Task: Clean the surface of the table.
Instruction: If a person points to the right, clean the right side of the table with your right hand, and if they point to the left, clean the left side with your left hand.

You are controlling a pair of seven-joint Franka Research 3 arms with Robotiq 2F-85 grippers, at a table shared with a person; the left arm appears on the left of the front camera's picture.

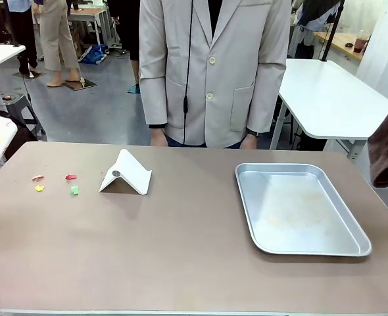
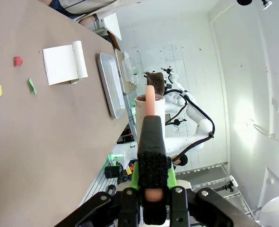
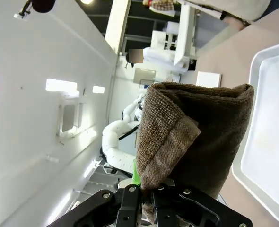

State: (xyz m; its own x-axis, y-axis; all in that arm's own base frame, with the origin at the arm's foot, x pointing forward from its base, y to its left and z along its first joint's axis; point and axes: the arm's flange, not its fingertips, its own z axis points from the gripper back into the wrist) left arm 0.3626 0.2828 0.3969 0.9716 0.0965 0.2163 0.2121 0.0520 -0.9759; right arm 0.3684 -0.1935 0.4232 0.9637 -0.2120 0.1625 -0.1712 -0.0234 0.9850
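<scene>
1. Currently, the tan desk (image 1: 181, 257) spans the front view, with a person (image 1: 210, 72) in a pale jacket standing at its far edge.
2. On it, small red, yellow and green scraps (image 1: 56, 183) lie at the left, near a white folded stand (image 1: 127, 174). A silver tray (image 1: 299, 210) sits well apart at the right.
3. Beside the desk's left end, the left end effector (image 2: 151, 142) is clamped on a pink-handled white roller (image 2: 149, 106).
4. Beside the desk's right end, the right end effector (image 3: 148, 191) grips a folded brown cloth (image 3: 196, 137).
</scene>
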